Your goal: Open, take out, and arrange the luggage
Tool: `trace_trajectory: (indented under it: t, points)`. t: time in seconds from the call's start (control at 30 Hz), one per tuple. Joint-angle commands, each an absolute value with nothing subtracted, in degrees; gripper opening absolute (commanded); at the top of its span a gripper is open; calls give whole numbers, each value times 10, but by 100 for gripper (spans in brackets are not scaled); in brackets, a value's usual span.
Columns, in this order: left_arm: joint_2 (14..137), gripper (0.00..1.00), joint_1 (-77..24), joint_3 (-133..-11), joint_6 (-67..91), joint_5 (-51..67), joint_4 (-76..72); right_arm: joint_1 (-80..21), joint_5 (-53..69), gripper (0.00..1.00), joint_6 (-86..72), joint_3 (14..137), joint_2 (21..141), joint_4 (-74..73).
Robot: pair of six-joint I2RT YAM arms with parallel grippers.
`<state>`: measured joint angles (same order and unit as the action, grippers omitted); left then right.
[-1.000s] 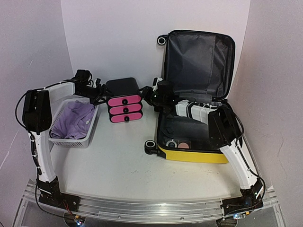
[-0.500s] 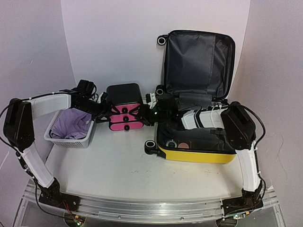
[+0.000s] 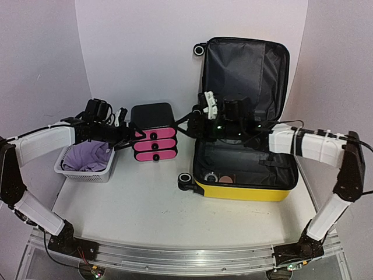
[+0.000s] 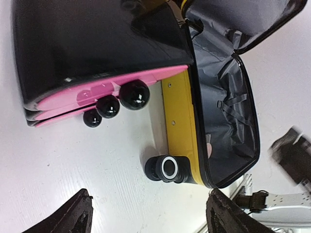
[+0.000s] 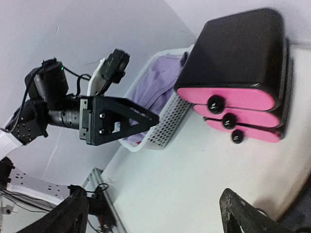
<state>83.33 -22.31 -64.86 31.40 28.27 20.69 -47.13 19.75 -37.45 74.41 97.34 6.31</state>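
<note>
Luggage (image 3: 247, 191) lies open.
Left gripper (image 4: 146, 213) and right gripper (image 5: 155, 213) both spread wide, empty, flanking the drawer box (image 3: 152, 131).

- We read no words, brand names or numbers on the suitcase (image 3: 245, 191), inside or out.
- We make out none on the pink-fronted drawer box (image 3: 151, 114) or the white basket (image 3: 87, 173) either.

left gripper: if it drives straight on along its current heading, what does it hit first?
Probably the luggage: the left gripper points along the drawer box front at the yellow shell by the wheel. The knobs sit close beside that line; depth is unclear, so they might clip first.
</note>
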Motion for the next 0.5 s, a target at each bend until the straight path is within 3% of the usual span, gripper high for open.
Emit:
trace_trajectory:
  t: [0.0,0.33,0.47]
  points:
    - [816,78,-286,-625,353,146,85,-430,97,95,-258,732,896,-97]
    - [941,69,-362,-716,353,-70,69,-348,57,98,-223,620,735,-145]
    - [973,67,-363,-738,357,-90,69,-346,26,98,-200,602,695,-171]
